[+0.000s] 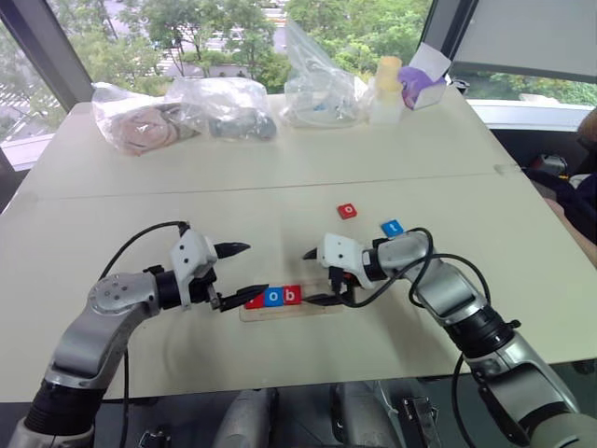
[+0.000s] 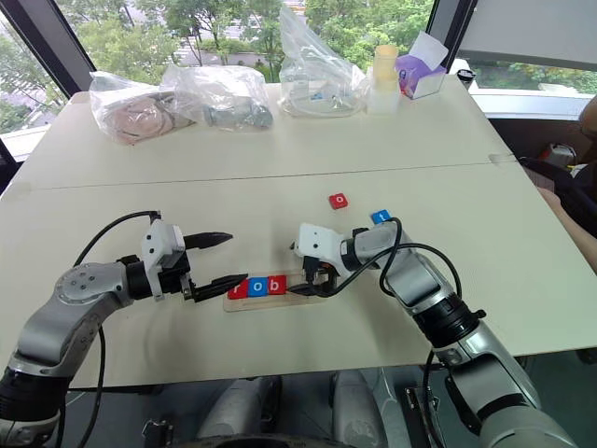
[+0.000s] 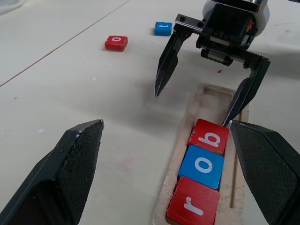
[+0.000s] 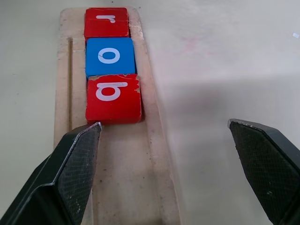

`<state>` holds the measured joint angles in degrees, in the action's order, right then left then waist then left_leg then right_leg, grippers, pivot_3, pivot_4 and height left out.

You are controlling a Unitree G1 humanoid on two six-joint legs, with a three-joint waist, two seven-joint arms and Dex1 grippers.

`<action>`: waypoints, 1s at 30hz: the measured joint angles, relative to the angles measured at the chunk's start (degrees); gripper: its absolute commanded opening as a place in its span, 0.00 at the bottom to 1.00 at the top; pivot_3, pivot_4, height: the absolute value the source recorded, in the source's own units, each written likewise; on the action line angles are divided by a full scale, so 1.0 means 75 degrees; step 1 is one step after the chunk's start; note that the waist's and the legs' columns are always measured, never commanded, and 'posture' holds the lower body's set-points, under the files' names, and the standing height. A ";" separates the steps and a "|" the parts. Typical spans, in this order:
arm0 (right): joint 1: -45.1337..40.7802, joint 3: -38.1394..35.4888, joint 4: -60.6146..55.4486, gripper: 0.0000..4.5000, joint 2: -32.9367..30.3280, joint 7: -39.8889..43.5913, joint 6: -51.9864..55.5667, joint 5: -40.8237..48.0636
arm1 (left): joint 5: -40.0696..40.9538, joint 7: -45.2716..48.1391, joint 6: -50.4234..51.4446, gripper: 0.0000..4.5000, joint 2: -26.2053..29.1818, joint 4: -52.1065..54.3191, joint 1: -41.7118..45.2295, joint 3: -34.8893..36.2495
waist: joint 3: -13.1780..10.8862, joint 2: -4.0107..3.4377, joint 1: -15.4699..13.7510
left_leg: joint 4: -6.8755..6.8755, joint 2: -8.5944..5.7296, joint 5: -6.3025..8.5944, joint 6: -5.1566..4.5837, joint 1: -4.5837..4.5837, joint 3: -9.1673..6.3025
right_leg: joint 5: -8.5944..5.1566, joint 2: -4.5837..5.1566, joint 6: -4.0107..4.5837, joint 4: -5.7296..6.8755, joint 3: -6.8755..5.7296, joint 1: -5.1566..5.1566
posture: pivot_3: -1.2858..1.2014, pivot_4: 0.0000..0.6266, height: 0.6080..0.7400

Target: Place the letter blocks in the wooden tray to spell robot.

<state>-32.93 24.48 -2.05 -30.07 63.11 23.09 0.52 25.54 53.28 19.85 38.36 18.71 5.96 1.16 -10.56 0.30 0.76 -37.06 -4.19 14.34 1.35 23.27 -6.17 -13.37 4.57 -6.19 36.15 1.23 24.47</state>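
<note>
On the pale worktop [image 1: 112, 233] by the windows, I see the wooden tray [image 4: 122, 187] holding red r [image 4: 106, 21], blue o [image 4: 110, 56] and red b [image 4: 113, 97]. A red o [image 1: 347, 211] and blue t [image 1: 392, 227] lie loose beyond it. My left gripper [image 1: 241, 271] and right gripper [image 1: 315, 277] flank the tray, jaws apart and empty.

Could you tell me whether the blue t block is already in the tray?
No, the blue t block lies on the table, apart from the tray.
</note>
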 measured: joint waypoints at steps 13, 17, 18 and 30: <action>-0.1663 -0.1595 0.0855 0.99 0.0095 -0.1288 0.1380 0.0163 | -0.0004 -0.0027 0.0000 1.00 -0.0044 0.0009 0.0049 -0.0014 | 0.0002 0.0002 0.0033 | 0.0009 0.0007 -0.0003 0.0006 -0.0007 -0.0001 | 0.0007 -0.0002 0.0012 0.0001 0.0002 0.0001 | 0.52 0.24 1.00; -0.1922 -0.1580 0.2156 0.99 0.0802 -0.2747 0.2232 -0.0294 | -0.0007 -0.0055 -0.0009 1.00 -0.0071 0.0003 0.0119 -0.0039 | 0.0002 0.0000 -0.0001 | 0.0010 0.0000 -0.0005 0.0009 0.0001 0.0001 | 0.0010 0.0000 0.0016 0.0002 0.0003 0.0009 | 0.52 0.24 1.00; -0.1946 -0.1600 0.2357 0.99 0.0917 -0.2983 0.2398 -0.0327 | -0.0008 -0.0059 -0.0009 1.00 -0.0072 -0.0003 0.0119 -0.0040 | 0.0002 0.0000 -0.0007 | 0.0010 -0.0001 -0.0005 0.0009 0.0004 0.0001 | 0.0010 0.0001 0.0016 0.0001 0.0003 0.0011 | 0.52 0.24 1.00; -0.2334 -0.2581 0.3494 0.94 0.1850 -0.4949 0.3827 -0.0167 | -0.0008 -0.0132 -0.0008 1.00 -0.0081 -0.0007 0.0062 -0.0039 | 0.0002 -0.0003 0.0033 | 0.0014 0.0000 -0.0006 0.0008 0.0004 0.0003 | 0.0012 -0.0005 0.0017 0.0007 0.0004 0.0017 | 0.52 0.24 1.00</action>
<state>-50.44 5.12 24.16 -16.19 25.99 51.79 -0.73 25.48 52.29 19.79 37.75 18.66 6.42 0.87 -10.55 0.28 1.00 -36.96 -4.19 14.29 1.42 23.30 -6.15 -13.28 4.53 -6.07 36.20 1.27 24.59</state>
